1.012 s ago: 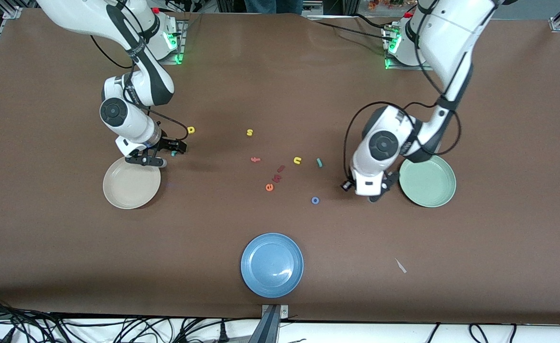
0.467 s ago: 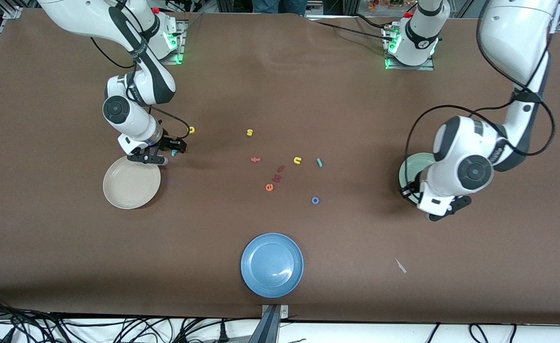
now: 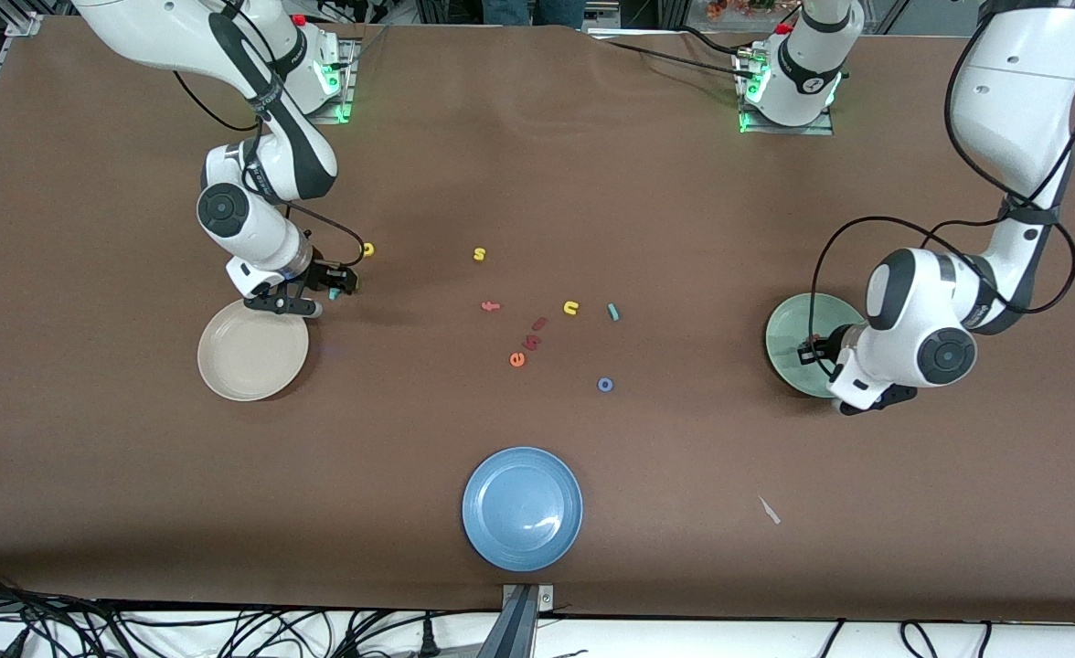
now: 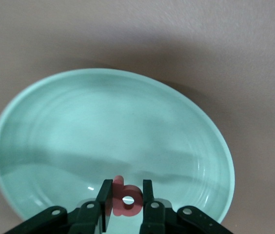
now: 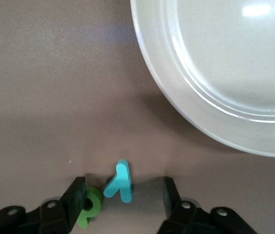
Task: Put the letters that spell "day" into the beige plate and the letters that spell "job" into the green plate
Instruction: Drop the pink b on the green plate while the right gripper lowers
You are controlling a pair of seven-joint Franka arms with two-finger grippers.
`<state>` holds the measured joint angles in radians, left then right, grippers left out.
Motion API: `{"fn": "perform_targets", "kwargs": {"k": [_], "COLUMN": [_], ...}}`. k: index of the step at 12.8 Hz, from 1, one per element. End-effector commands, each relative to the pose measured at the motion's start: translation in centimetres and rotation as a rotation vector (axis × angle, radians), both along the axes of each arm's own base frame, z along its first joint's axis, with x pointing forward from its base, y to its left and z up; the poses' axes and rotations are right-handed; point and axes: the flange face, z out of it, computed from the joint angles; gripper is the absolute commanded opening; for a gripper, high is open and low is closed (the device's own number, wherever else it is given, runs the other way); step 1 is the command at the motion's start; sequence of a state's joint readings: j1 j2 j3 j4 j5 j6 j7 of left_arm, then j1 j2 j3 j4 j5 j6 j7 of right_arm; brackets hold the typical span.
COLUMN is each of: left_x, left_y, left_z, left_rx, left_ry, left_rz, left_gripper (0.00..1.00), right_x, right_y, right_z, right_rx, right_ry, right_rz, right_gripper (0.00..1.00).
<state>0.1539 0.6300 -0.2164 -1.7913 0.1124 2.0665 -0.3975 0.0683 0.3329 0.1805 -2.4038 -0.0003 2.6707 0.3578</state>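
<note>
Three plates sit on the brown worktop (image 3: 537, 164): beige plate (image 3: 252, 352), green plate (image 3: 789, 343), blue plate (image 3: 522, 508). Loose between them lie eight letters, among them the j (image 3: 612, 313), its long axis running toward the front camera, and the o (image 3: 605, 385). The left pincer (image 4: 124, 197) hangs over the green plate, gripping the upright b (image 4: 126, 199). The right pincer (image 5: 123, 195) stands open around the y (image 5: 120, 182), which points at the beige plate, with a green letter (image 5: 91, 206) touching one finger.

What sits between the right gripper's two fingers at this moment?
In the right wrist view, the right gripper stands open around two letters on the table: the teal y and the green rounded letter, beside the beige plate.
</note>
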Motion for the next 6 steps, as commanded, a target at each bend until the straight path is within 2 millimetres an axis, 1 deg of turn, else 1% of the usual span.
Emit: {"fn": "perform_targets", "kwargs": {"k": [1, 2, 3, 5, 6], "left_x": [0.3, 0.5, 0.8, 1.7, 2.3], "left_y": [-0.4, -1.2, -2.7, -7.7, -10.9], "left_z": [1.5, 2.9, 4.4, 7.4, 8.5], "left_rx": [-0.01, -0.007, -0.001, -0.008, -0.004], "left_ry": [-0.019, -0.026, -0.038, -0.082, -0.106], "left_rz": [-0.014, -0.016, 0.003, 0.136, 0.21], "left_gripper": [1.0, 1.0, 1.0, 1.0, 1.0], "right_x": [-0.2, 0.1, 0.3, 0.6, 0.7], "right_y": [-0.1, -0.5, -0.8, -1.2, -1.4], "right_z": [-0.1, 0.0, 0.1, 0.3, 0.3], "right_rx": [0.011, 0.011, 0.009, 0.009, 0.01], "right_ry": [-0.009, -0.013, -0.017, -0.022, -0.024], "right_rz": [-0.001, -0.007, -0.006, -0.008, -0.004], "right_gripper": [0.72, 0.72, 0.72, 0.72, 0.72]}}
